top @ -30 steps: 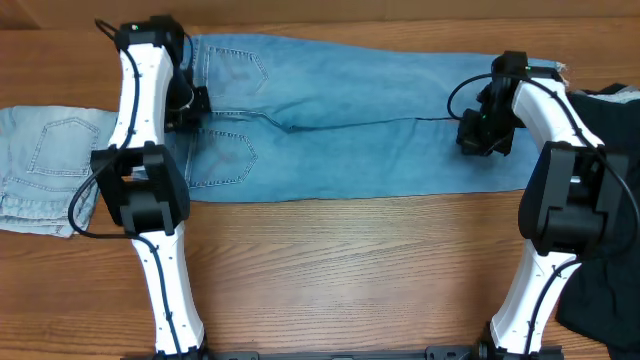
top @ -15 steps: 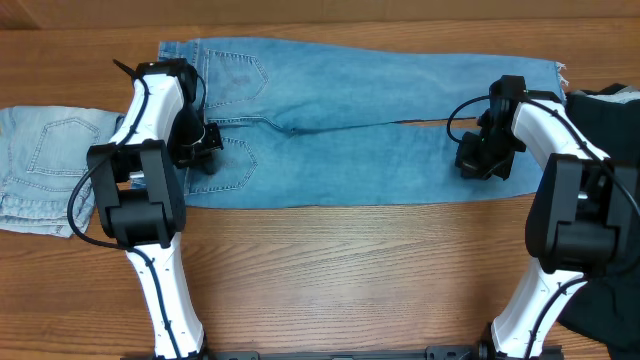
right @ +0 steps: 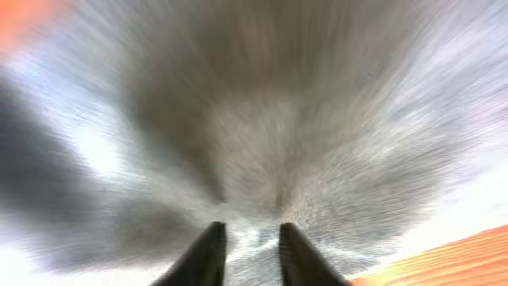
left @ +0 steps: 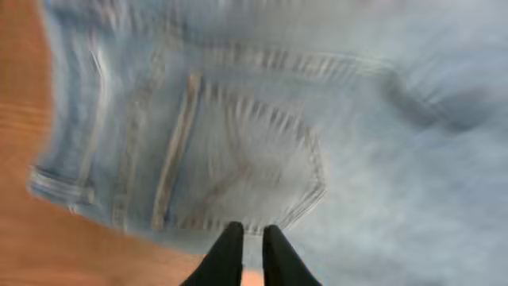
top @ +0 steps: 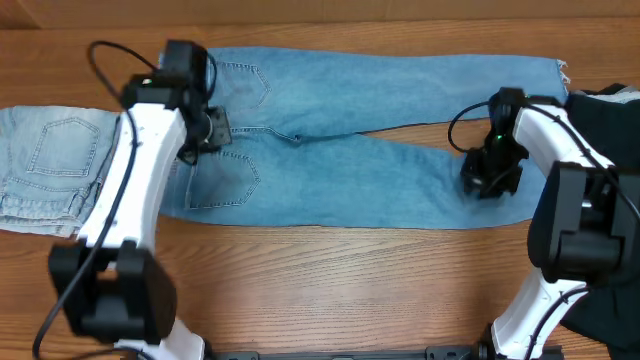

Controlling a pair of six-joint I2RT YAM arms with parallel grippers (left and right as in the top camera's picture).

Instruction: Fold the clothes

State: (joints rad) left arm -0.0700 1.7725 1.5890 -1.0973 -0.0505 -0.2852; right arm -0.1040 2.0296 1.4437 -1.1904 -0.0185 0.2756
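Observation:
The medium-blue jeans [top: 380, 175] lie flat across the table, waist at the left and legs running right, with the near leg splayed towards the front. My left gripper [top: 205, 132] hovers over the seat near the back pockets. In the left wrist view its fingers [left: 252, 237] are almost together above a flat back pocket [left: 246, 159] with no cloth between them. My right gripper [top: 488, 180] is on the near leg close to the hem. In the blurred right wrist view its fingers [right: 250, 238] have denim [right: 262, 119] between them.
A folded pair of paler light-blue jeans [top: 50, 170] lies at the left edge beside the waist. A black garment [top: 612, 105] lies at the right edge behind the right arm. Bare wooden table [top: 350, 290] runs along the front.
My right gripper has moved towards the front and the near leg has come with it, opening a gap between the legs. My left arm has lifted over the seat.

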